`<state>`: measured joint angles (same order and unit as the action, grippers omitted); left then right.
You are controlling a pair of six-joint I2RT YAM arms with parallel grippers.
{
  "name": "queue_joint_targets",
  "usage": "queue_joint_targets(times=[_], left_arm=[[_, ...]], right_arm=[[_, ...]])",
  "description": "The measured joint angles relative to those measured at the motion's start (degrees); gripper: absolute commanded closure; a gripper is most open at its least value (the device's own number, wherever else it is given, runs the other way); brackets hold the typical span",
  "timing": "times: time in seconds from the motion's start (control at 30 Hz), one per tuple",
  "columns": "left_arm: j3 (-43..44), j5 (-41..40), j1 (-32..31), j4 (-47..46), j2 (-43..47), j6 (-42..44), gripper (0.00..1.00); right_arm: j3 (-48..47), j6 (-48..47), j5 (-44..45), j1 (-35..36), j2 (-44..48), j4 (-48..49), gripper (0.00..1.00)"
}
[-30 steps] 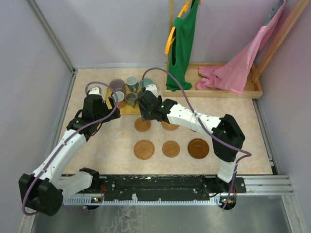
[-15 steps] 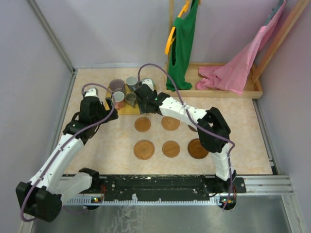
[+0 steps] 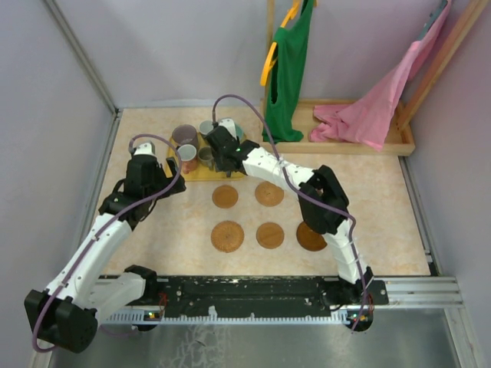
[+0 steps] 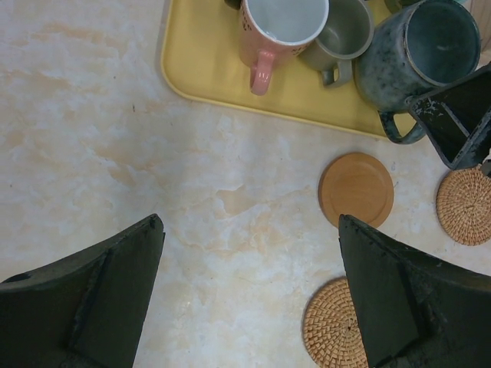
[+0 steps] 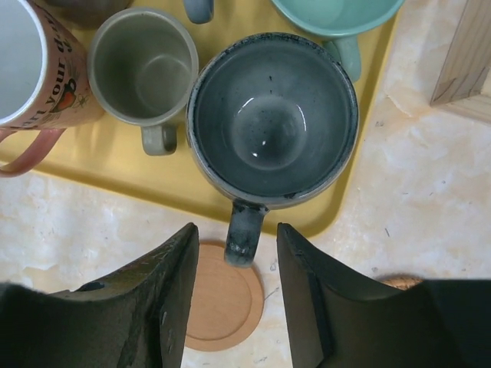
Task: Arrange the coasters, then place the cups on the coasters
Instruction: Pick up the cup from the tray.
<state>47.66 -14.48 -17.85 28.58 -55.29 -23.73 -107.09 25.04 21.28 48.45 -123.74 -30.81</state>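
Right gripper (image 5: 235, 261) now astride mug handle (image 5: 244, 230)

Big mug (image 5: 272, 123): on tray (image 5: 100, 172), just ahead of right gripper (image 5: 236, 238); handle between the jaw tips.
Small mug (image 5: 142, 69): on tray, left of big mug.
Smooth coaster (image 5: 222, 295): on table (image 5: 430, 199), below right jaws.
Woven coaster (image 4: 334, 322): on table, away from left gripper (image 4: 251, 226).
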Motion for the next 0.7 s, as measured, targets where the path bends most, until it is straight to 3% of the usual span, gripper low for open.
queue_joint_targets(times=[0.7], left_arm=[[0.0, -0.1, 0.0, 0.4, 0.4, 0.5, 0.00]], right_arm=[[-0.6, 3.8, 1.6, 0.0, -2.6, -1.5, 0.66]])
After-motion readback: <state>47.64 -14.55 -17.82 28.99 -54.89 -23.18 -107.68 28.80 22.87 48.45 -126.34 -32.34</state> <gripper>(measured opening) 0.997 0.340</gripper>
